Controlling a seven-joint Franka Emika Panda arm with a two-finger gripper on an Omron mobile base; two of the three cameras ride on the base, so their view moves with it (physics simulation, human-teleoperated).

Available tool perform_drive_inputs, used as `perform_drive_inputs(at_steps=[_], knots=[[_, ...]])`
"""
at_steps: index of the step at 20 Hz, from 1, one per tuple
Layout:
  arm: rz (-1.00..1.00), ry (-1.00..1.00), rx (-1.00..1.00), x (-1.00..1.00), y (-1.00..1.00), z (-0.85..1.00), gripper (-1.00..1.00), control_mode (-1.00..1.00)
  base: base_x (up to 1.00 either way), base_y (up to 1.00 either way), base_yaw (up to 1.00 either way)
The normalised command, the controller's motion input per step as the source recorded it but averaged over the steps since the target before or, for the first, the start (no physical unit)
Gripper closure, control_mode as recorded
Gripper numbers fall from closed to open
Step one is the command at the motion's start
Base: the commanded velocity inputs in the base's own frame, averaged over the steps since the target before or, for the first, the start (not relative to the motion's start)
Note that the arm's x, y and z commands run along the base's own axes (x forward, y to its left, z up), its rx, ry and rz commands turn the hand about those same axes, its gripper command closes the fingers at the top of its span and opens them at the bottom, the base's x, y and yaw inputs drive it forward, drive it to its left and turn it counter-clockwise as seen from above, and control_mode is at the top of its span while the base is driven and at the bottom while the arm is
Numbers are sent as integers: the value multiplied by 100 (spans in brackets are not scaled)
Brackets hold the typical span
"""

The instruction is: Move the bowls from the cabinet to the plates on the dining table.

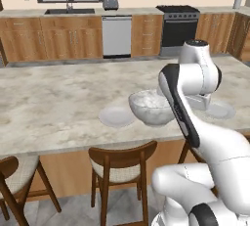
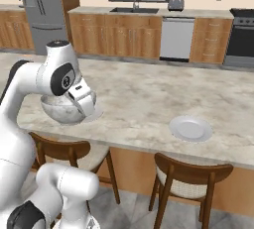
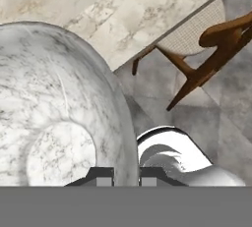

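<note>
**Q:** What does the pincer (image 3: 123, 174) have hold of?

**A:** It is clenched on the rim of the marbled bowl (image 1: 151, 106), one finger inside the wall and one outside, carrying it low over the near edge of the dining table (image 1: 58, 107).

**Q:** How much of the job looks done?

**A:** By appearances, the bowl is not yet delivered. One plate (image 1: 116, 116) lies bare just beside the held bowl, and another plate (image 2: 191, 128) sits well apart along the stone top.
</note>
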Motion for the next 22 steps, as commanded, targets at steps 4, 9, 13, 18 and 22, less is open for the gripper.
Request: perform_drive_inputs(at_steps=[4, 9, 13, 18, 22], knots=[[23, 0, 0, 100, 25, -41, 100, -100, 0, 0, 0], [13, 0, 0, 100, 14, -19, 100, -100, 0, 0, 0], [9, 0, 0, 100, 14, -35, 100, -100, 0, 0, 0], [12, 0, 0, 99, 25, -62, 100, -100, 0, 0, 0], [11, -2, 0, 87, 18, -47, 100, -100, 0, 0, 0]])
